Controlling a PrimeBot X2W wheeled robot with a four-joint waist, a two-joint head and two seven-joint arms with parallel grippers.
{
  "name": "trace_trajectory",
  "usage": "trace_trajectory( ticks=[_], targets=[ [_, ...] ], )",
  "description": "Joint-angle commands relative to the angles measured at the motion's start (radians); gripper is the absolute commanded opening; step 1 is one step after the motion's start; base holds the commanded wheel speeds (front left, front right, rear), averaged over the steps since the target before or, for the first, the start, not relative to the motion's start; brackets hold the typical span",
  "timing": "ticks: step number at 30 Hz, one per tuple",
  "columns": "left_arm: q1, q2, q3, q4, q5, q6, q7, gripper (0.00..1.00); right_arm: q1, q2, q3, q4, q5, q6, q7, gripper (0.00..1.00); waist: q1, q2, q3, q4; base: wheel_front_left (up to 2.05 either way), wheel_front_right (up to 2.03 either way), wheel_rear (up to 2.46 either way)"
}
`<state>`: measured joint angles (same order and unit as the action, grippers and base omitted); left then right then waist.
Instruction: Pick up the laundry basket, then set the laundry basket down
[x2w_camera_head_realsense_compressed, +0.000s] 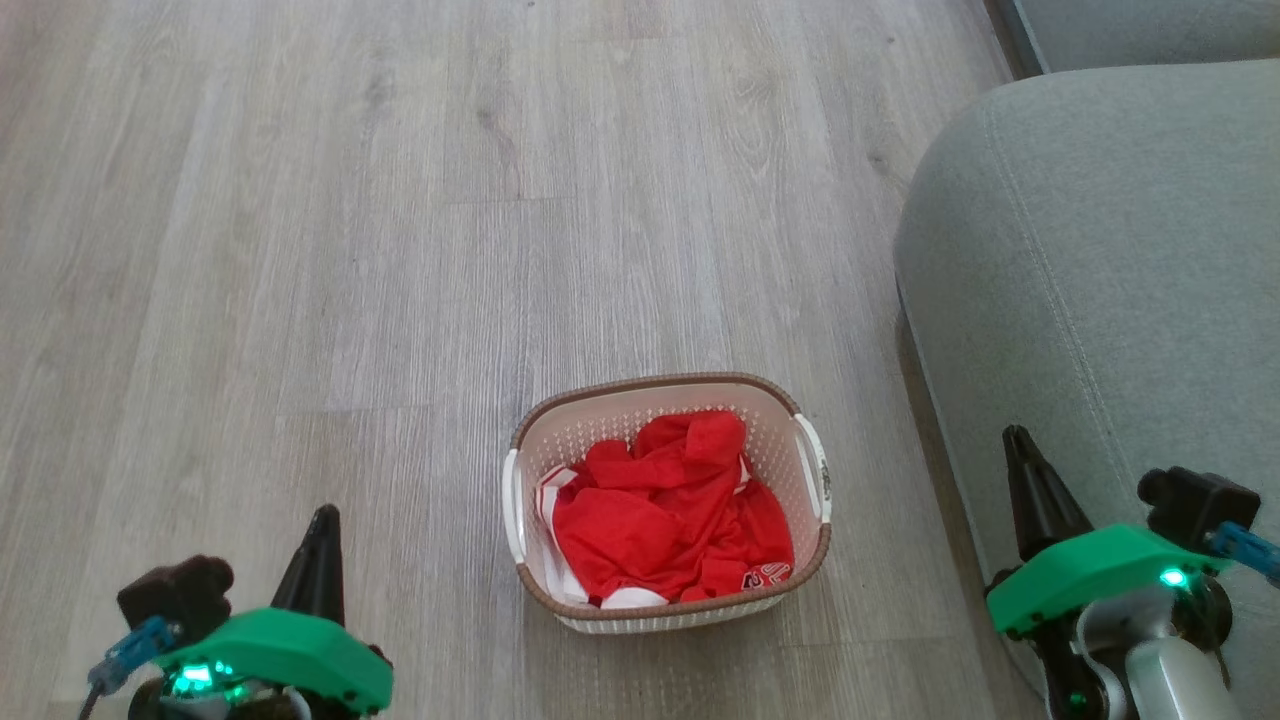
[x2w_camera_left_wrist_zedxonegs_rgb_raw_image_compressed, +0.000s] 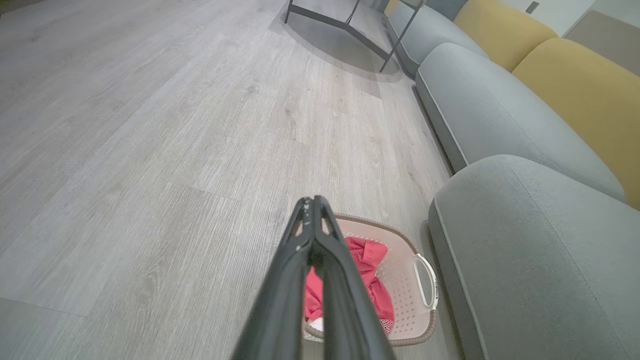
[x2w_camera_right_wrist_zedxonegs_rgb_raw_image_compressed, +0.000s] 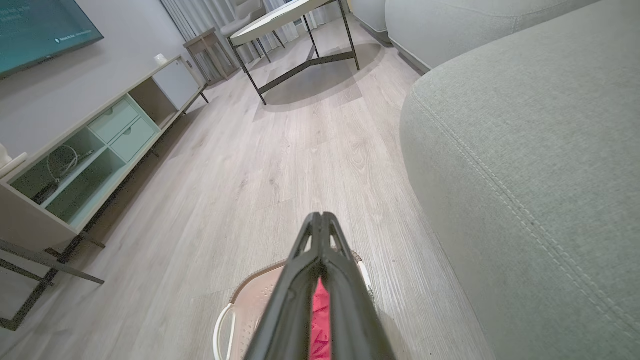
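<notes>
Closed and empty, left gripper (x2w_camera_head_realsense_compressed: 323, 518) and right gripper (x2w_camera_head_realsense_compressed: 1018, 440) flanking laundry basket (x2w_camera_head_realsense_compressed: 660, 381) on floor (x2w_camera_head_realsense_compressed: 300, 250) between them; 2 handles (x2w_camera_head_realsense_compressed: 512, 505) facing 1 gripper each, about equally near, long axis probably side to side

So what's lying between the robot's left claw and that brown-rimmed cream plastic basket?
Nothing: the head view shows bare grey wood-look floor between the left gripper and the cream perforated laundry basket.
</notes>
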<state>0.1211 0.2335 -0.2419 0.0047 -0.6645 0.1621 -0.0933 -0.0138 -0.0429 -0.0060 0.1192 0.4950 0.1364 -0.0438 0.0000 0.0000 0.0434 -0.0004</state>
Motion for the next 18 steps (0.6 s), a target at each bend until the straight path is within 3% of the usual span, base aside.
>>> trace_trajectory(
  ticks=[1,18],
  targets=[
    [-0.048,0.002,0.033,-0.023,-0.024,-0.010,0.004,0.00,-0.045,-0.020,-0.006,-0.026,0.031,-0.001,0.006,0.00,0.0000,0.0000,-0.001,0.000,0.00,0.00,0.00],
    [-0.079,-0.024,0.080,0.023,-0.196,-0.060,0.032,0.00,-0.053,-0.025,-0.013,0.000,0.232,-0.002,0.024,0.00,0.0000,0.0000,-0.008,0.000,0.00,0.00,0.00]
  ],
)
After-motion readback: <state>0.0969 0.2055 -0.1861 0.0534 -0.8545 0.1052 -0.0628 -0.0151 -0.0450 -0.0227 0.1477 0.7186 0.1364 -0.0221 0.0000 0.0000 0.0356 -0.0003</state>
